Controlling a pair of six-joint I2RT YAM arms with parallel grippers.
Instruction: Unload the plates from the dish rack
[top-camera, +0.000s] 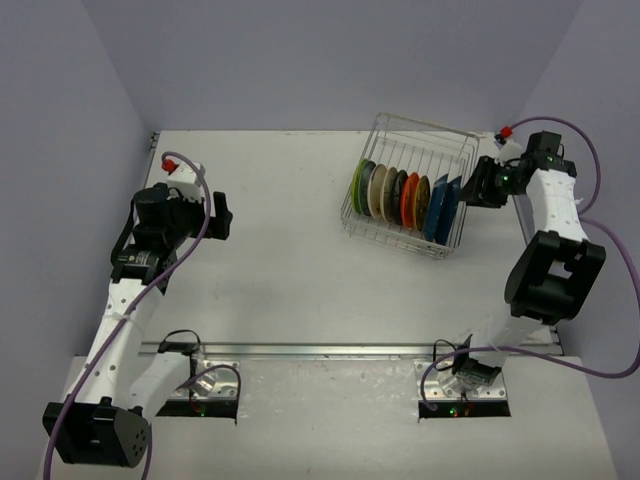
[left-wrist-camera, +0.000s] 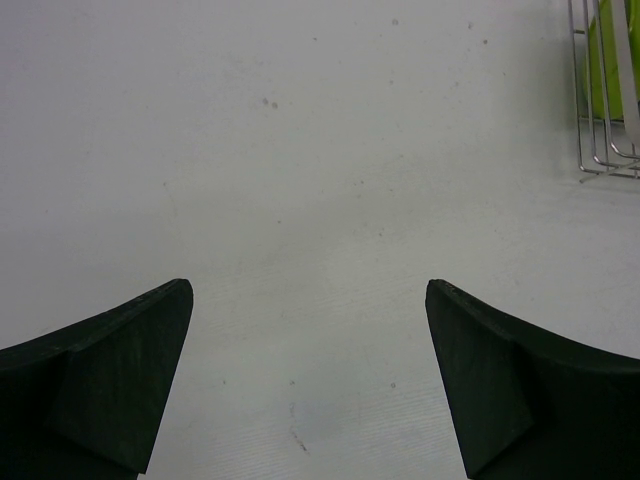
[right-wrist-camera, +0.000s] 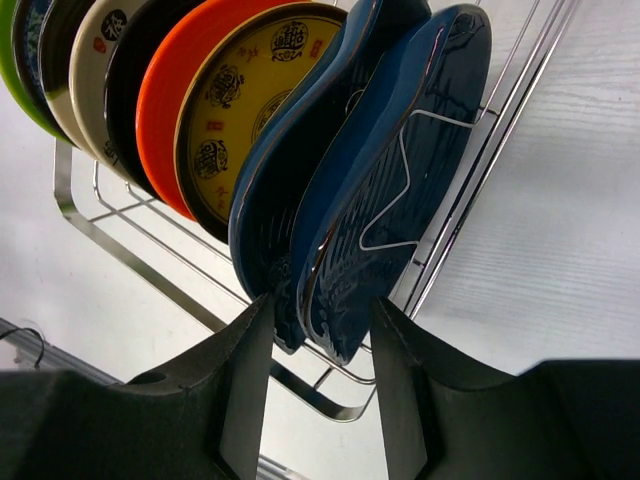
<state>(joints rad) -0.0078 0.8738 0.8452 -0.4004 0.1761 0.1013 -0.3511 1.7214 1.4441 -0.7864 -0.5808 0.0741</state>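
Observation:
The silver wire dish rack (top-camera: 412, 232) stands at the back right of the table. Plates stand on edge in it: lime green (top-camera: 358, 186), cream (top-camera: 378, 192), black (top-camera: 397, 186), orange (top-camera: 409, 200), brownish-yellow (top-camera: 422, 202) and dark blue (top-camera: 441, 208). My right gripper (top-camera: 482, 186) is at the rack's right end. In the right wrist view it (right-wrist-camera: 320, 335) is partly open and closing, its fingers either side of the edges of two dark blue plates (right-wrist-camera: 400, 200), with the yellow plate (right-wrist-camera: 250, 110) and orange plate (right-wrist-camera: 170, 110) behind. My left gripper (top-camera: 222, 214) is open and empty over bare table, far left of the rack.
The left wrist view shows the rack's corner (left-wrist-camera: 605, 165) with the lime green plate (left-wrist-camera: 603, 50) at its upper right. A metal rail (top-camera: 320, 350) runs across the near edge. Purple walls close in the back and sides.

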